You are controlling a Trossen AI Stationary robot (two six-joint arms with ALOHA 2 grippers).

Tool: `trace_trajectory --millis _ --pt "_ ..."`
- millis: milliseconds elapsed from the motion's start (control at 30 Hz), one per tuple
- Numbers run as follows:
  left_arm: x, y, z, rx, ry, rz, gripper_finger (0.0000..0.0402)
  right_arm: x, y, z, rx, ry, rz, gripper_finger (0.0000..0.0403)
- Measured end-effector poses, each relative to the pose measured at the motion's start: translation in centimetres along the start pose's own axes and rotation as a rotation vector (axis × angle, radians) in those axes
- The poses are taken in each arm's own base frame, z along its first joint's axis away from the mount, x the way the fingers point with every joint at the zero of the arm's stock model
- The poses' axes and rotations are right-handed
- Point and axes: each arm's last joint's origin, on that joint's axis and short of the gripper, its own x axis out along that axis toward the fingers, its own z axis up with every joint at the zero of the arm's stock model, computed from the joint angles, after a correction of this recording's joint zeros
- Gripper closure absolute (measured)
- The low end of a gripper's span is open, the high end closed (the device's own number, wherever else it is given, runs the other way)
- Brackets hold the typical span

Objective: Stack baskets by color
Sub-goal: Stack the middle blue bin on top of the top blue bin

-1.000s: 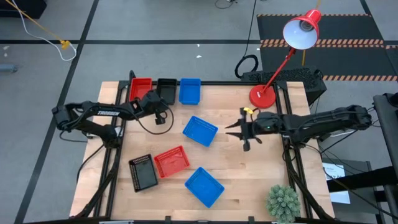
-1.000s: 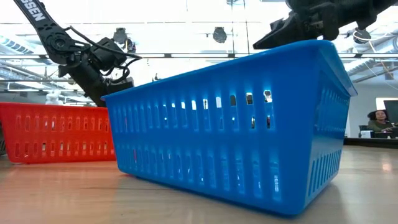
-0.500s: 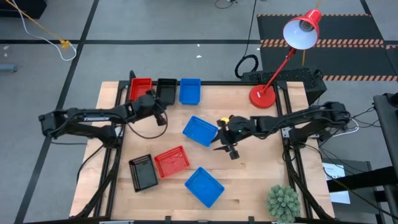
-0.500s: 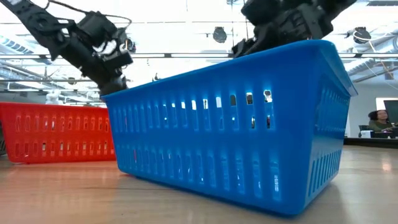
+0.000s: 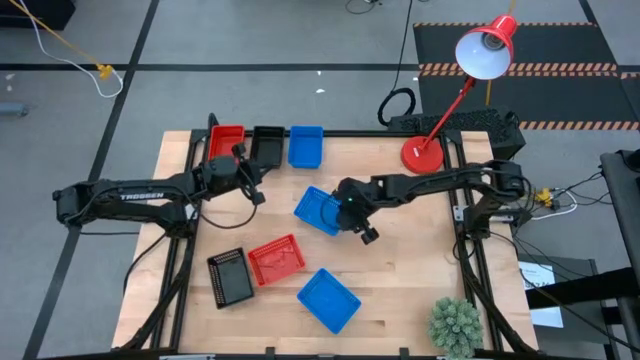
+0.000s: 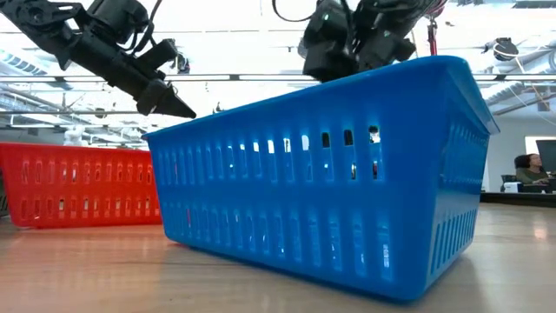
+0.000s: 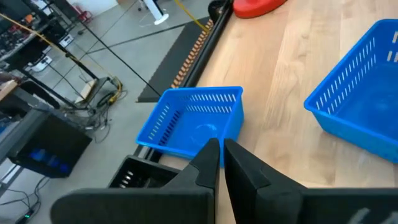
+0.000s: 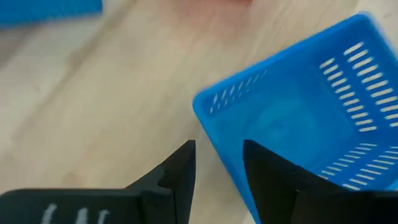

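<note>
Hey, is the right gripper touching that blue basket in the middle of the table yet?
Cannot tell. In the right wrist view the right gripper, fingers open, straddles the blue basket corner, but neither contact nor gap shows plainly.

Along the far edge of the wooden counter stand three plastic mesh baskets in a row: red at left, black in the middle, blue at right. A tilted blue basket sits mid-counter. Nearer the front lie a black basket, a red basket beside it, and a blue basket rightmost.
</note>
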Motion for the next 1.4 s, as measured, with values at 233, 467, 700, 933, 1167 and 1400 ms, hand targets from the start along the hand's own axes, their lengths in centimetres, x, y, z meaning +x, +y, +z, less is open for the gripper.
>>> trace_trajectory --millis 233,467,700,933,1167,1400 --pt "0.0 0.0 0.0 -0.005 0.003 -0.001 0.0376 1.3 -1.2 -1.5 -0.013 0.048 0.008 0.0312" --pt "0.0 0.0 0.0 -0.005 0.003 -0.001 0.0376 1.0 -1.5 -1.5 -0.025 0.047 -0.018 0.0389" --pt "0.0 0.0 0.0 -0.005 0.003 0.000 0.0376 -1.5 -2.0 0.4 0.047 0.011 -0.198 0.0387" --pt "0.0 0.1 0.0 -0.003 -0.003 0.011 0.0376 -4.8 -3.8 3.5 0.216 -0.066 -0.368 0.0396" --pt "0.1 0.4 -0.1 -0.024 0.008 0.052 0.0376 -7.8 -5.7 6.5 0.292 -0.112 -0.550 0.0395" --pt "0.1 0.3 -0.2 -0.034 0.027 0.045 0.0376 -10.7 -7.6 7.8 0.309 -0.176 -0.655 0.0395"
